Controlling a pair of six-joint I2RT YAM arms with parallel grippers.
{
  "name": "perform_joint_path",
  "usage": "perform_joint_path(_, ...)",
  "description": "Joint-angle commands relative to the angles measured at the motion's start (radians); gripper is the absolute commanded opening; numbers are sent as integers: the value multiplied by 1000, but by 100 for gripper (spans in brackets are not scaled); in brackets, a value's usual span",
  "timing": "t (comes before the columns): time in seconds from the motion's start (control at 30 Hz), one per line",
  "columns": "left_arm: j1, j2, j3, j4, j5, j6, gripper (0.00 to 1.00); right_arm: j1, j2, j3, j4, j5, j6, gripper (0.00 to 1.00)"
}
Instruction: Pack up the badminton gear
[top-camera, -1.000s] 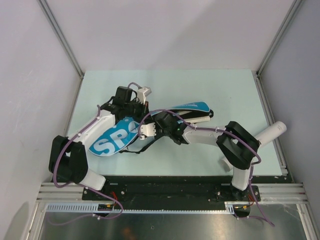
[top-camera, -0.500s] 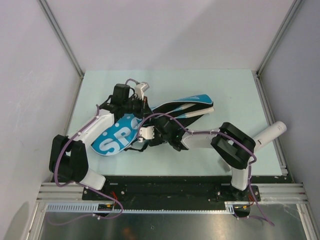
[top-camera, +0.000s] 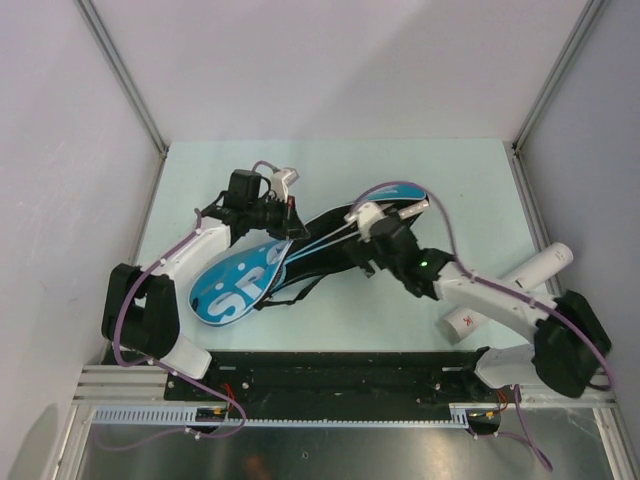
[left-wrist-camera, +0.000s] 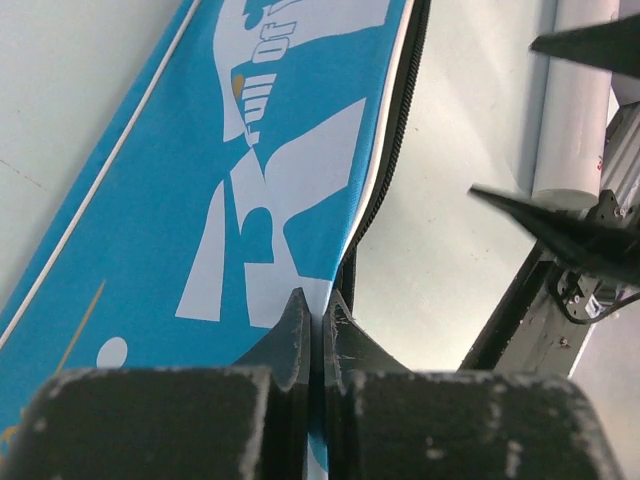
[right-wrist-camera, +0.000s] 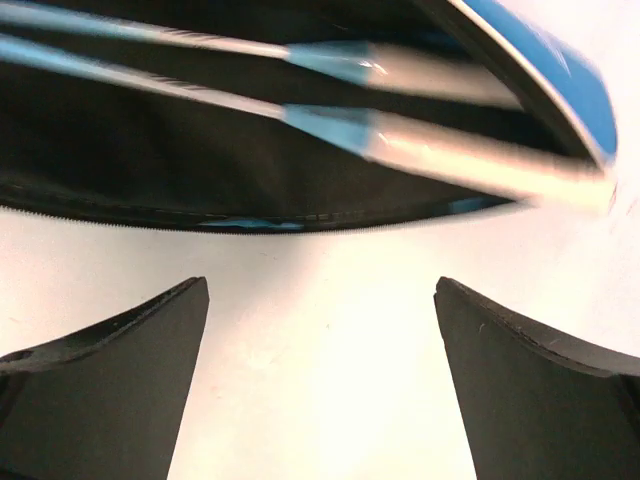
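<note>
- The left fingers (left-wrist-camera: 290, 335) are clenched on the zip edge of the blue fabric racket cover (top-camera: 235, 285), which lies across the pale counter (top-camera: 460, 180) from 7 to 1 o'clock.
- The right fingers (right-wrist-camera: 120, 370) are spread, empty, hovering at the cover's open side, where two light-blue-framed rackets (right-wrist-camera: 400, 130) lie inside.
- The long white cardboard tube (top-camera: 520, 280) waits at 4 o'clock.
- Step in hand, I'd say: closing the cover. Next: find the zip pull.

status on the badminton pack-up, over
Left end effector shut on racket cover edge, right end effector open. Rackets inside open cover. White tube unpacked, far right.
</note>
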Motion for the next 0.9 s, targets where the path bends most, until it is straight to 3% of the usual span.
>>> perform_joint_path(0.0, 6, -10, 30, 44, 46, -36, 0, -149, -173, -60, -46, -72, 462, 100)
perform_joint_path(0.1, 6, -12, 23, 47, 59, -39, 0, -293, -253, -172, 56, -160, 847, 99)
perform_joint_path(0.17, 5, -12, 20, 50, 71, -40, 0, -390, -274, -214, 147, -364, 958, 99)
perform_joint_path(0.23, 2, -15, 18, 52, 94, -42, 0, -490, -243, -243, 264, -441, 1070, 95)
perform_joint_path(0.33, -7, -24, 15, 52, 99, -40, 0, -576, -194, -252, 414, -546, 1167, 84)
perform_joint_path(0.43, -15, -33, 11, 55, 101, -42, 0, -628, -99, -252, 543, -576, 1207, 61)
perform_joint_path(0.7, -23, -39, 9, 59, 128, -40, 0, -706, 154, -249, 756, -603, 1322, 61)
perform_joint_path(0.87, -24, -42, 7, 62, 141, -42, 0, -719, 258, -237, 851, -622, 1353, 52)
